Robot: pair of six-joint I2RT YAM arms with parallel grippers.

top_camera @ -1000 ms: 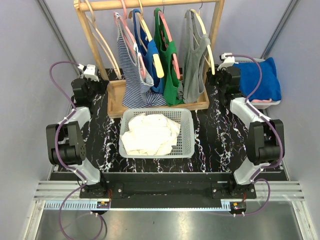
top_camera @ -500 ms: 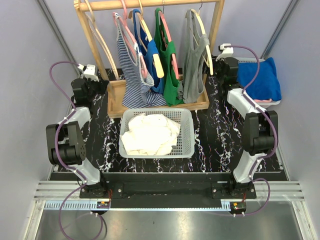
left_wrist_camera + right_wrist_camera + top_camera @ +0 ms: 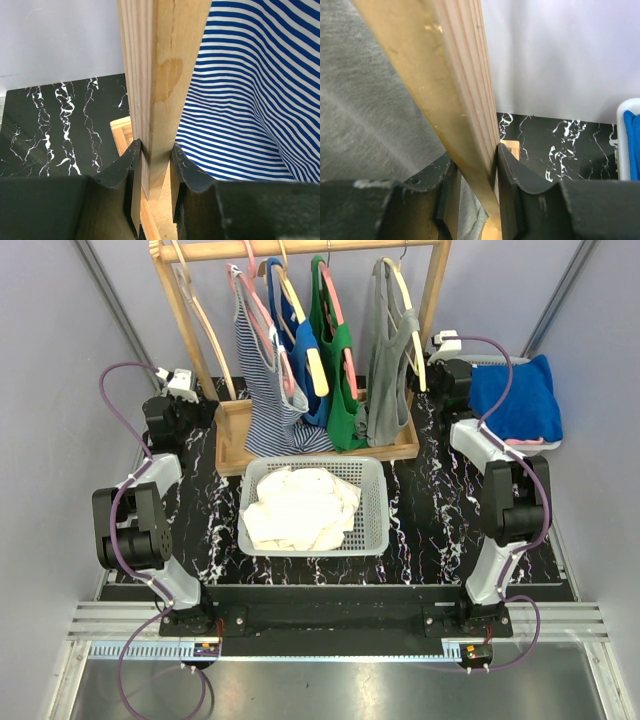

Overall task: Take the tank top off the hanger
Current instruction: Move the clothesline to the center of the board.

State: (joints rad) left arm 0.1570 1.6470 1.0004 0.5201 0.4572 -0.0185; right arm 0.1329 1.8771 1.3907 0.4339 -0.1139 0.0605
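Observation:
Striped (image 3: 265, 390), blue (image 3: 300, 355), green (image 3: 338, 380) and grey (image 3: 385, 370) tank tops hang on hangers from a wooden rack (image 3: 300, 248). My left gripper (image 3: 207, 410) is shut on the rack's left post (image 3: 155, 75) low down, and the striped tank top (image 3: 250, 100) lies just right of the left gripper (image 3: 156, 160). Over on the other side, my right gripper (image 3: 425, 380) is shut on the right post (image 3: 450, 75), which slants through the right gripper (image 3: 475, 165). The grey tank top (image 3: 365, 115) hangs against its left finger (image 3: 447, 195).
A white basket (image 3: 380, 510) holding white cloth (image 3: 300, 505) stands in front of the rack's base tray (image 3: 235, 445). A blue cloth (image 3: 520, 400) lies in a white bin at the back right. Empty hangers (image 3: 205, 320) hang at the rack's left end.
My right gripper has moved a little toward the back to the right post, opened, and closed round it. The left arm has not moved.

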